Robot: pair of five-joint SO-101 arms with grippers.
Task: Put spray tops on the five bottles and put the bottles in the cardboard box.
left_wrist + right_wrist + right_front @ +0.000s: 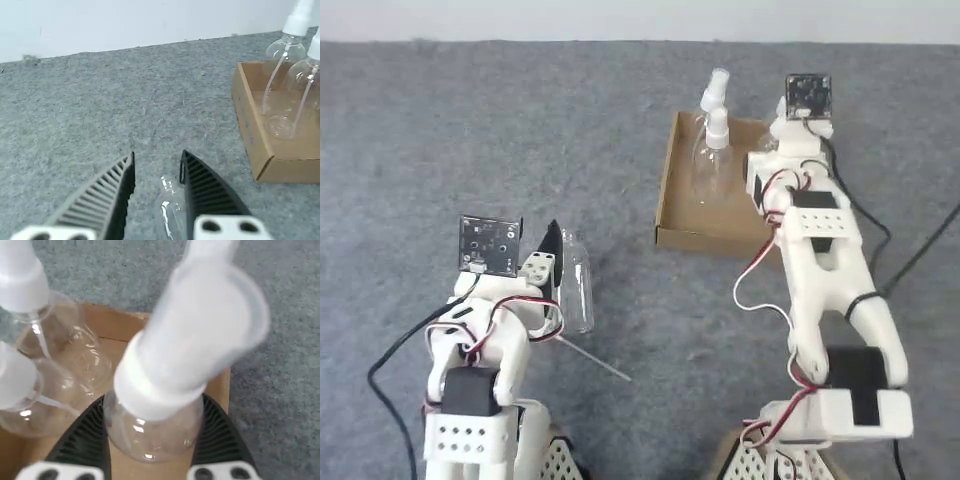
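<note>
Right gripper [155,405]: clenched on the shoulders of a capped bottle [150,437], white spray top [195,330] already on. I hold it over the right end of the cardboard box [666,180], on the far right of the grey carpet [470,130]. Whether its base touches the box floor I cannot tell.

In the box: two finished bottles standing at the left end, the nearer one [708,160] and the farther one [713,92], close together.

Left gripper [157,156]: near left, above and just left of a clear uncapped bottle [577,285] that lies on the carpet with its neck pointing far. I have no hold on it.

A thin tube [598,361] lies on the carpet just near of that bottle, probably a spray top's dip tube.

Risks, as I judge them:
- The capped bottle looks tilted. Let go like that, it could tip into the two standing bottles and knock them over.
- Set down too far right, its base could catch the box wall.
- The plastic is smooth and round, so the uncapped bottle may roll or squirt out of a loose hold.
- My left arm could sweep the thin tube away.
</note>
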